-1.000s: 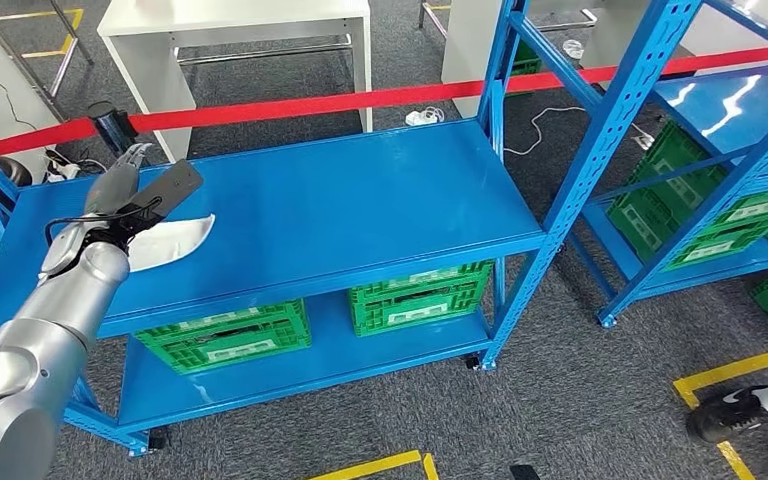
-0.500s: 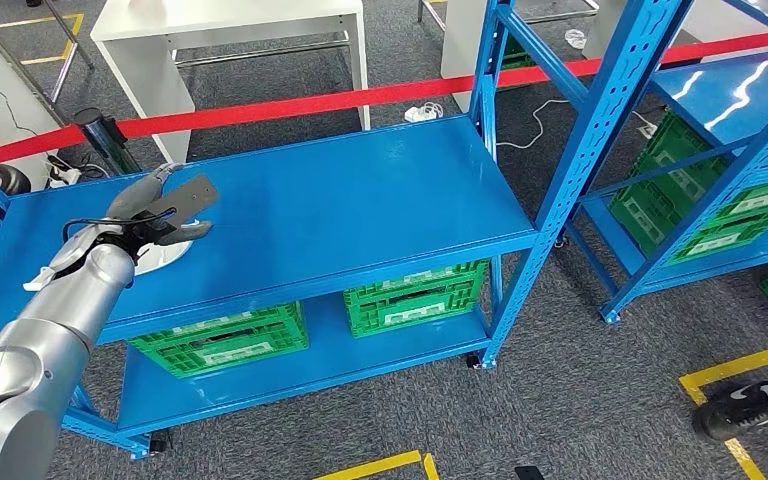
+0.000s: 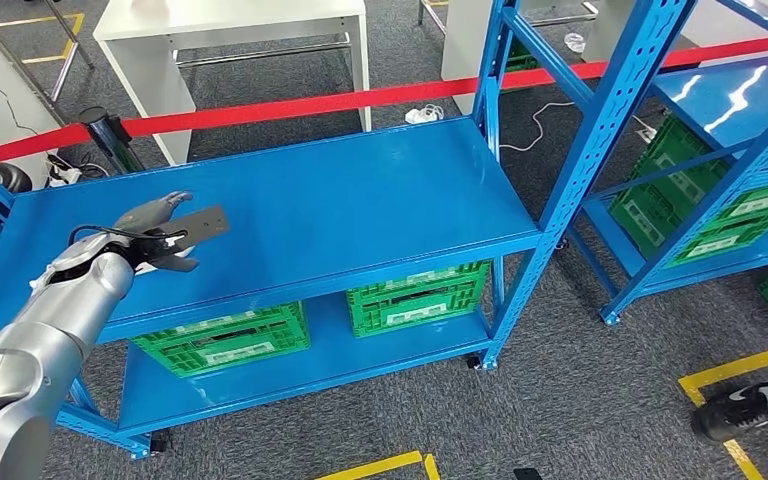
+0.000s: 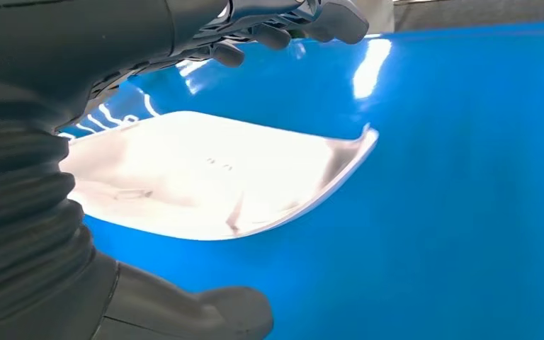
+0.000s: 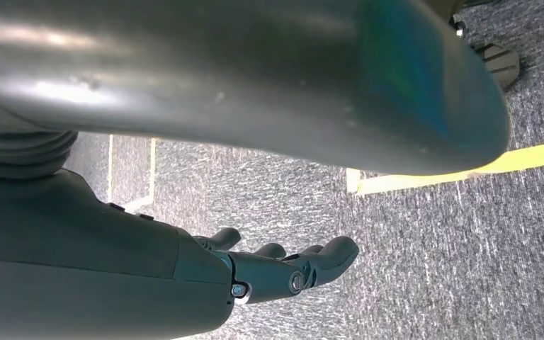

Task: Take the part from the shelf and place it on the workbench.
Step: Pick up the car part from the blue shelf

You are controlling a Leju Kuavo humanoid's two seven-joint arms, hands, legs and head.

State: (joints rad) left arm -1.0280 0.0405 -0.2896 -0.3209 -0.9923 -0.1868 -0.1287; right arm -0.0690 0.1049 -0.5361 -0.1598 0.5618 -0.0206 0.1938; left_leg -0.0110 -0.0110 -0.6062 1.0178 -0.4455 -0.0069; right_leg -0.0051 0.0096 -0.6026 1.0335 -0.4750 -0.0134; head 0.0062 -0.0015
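1. Hanging low over grey carpet: right hand (image 5: 283, 273), fingers (image 5: 329, 256) loosely apart, grasping nothing.
2. Hovering over the blue worktop (image 3: 360, 200): left hand (image 3: 155, 235), fingers (image 4: 283, 25) spread above the white curved part (image 4: 205, 177).
3. Lying on the worktop, not yet grasped: the part; grasping looking about to begin.

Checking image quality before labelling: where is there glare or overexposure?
Left wrist view: the white part is blown out, with bright streaks on the blue shelf top. Head view: reflections streak the right-hand shelf. Right wrist view: soft highlights on the dark cover nearest the lens.
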